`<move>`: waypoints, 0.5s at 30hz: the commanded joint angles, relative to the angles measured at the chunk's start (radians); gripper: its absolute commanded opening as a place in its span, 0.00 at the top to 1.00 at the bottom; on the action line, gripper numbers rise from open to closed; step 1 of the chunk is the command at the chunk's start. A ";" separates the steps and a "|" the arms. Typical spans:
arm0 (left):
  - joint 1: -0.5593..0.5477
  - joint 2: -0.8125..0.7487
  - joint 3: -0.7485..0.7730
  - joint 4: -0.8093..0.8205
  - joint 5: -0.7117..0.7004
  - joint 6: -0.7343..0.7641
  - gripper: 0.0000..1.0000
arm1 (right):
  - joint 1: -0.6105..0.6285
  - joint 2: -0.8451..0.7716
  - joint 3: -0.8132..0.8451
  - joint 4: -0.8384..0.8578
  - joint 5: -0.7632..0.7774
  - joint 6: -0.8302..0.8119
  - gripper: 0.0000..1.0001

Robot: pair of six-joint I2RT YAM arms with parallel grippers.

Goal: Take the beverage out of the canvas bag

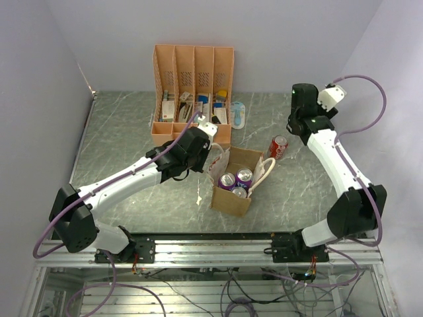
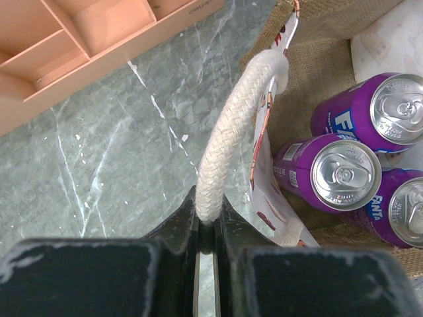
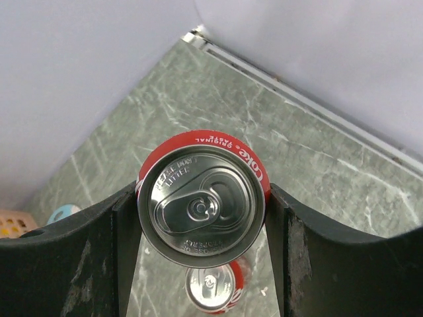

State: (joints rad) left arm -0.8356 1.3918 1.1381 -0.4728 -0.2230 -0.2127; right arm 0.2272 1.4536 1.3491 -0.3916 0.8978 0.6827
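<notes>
The tan canvas bag (image 1: 232,191) stands open at the table's middle with three purple Fanta cans (image 1: 236,180) upright inside; they also show in the left wrist view (image 2: 344,173). My left gripper (image 1: 210,149) is shut on the bag's left whitish rope handle (image 2: 228,132) at the bag's left rim. My right gripper (image 3: 201,205) is shut on a red Coke can (image 3: 201,198) and holds it high above the table at the back right. In the top view my right wrist (image 1: 305,112) hides that can. A second red Coke can (image 1: 278,146) stands on the table below it (image 3: 213,289).
The salmon-pink slotted organizer (image 1: 192,72) stands at the back behind the bag, close to my left gripper. A small blue-and-white item (image 1: 238,114) lies to its right. A white printed side panel runs up to the bag's rim. Walls close the back and both sides.
</notes>
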 commanded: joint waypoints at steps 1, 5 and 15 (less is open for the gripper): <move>0.009 -0.008 0.032 -0.013 -0.012 0.016 0.93 | -0.065 0.053 0.066 -0.100 -0.012 0.255 1.00; 0.009 -0.013 0.033 -0.012 -0.011 0.018 0.93 | -0.119 0.096 0.053 -0.183 -0.056 0.392 1.00; 0.009 -0.023 0.032 -0.012 -0.012 0.018 0.93 | -0.153 0.206 0.029 -0.337 -0.115 0.605 1.00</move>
State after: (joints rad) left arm -0.8352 1.3914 1.1381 -0.4732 -0.2226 -0.2127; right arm 0.0757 1.6512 1.3735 -0.7185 0.7757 1.1820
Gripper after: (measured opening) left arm 0.150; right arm 0.657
